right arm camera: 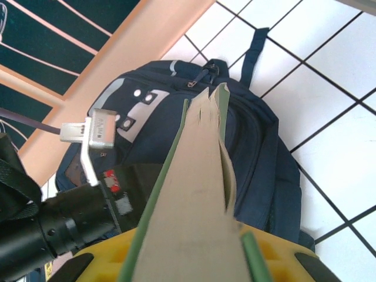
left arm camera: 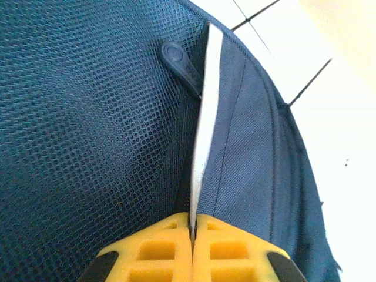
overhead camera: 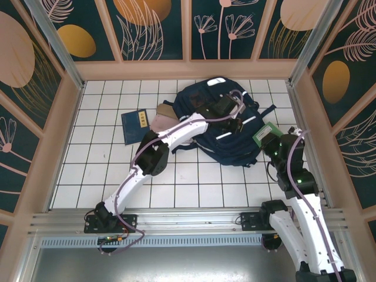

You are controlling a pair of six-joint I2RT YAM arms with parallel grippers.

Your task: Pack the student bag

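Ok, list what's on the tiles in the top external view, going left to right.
blue book → tan item → student bag

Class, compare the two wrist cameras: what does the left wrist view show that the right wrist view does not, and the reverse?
Left wrist, not right wrist: the pinch itself, with the left gripper shut on a white strip of the student bag, and the blue mesh close up. Right wrist, not left wrist: the right gripper clamping a green book, and a patterned wall panel. Shared: the navy bag and the white tiled table.
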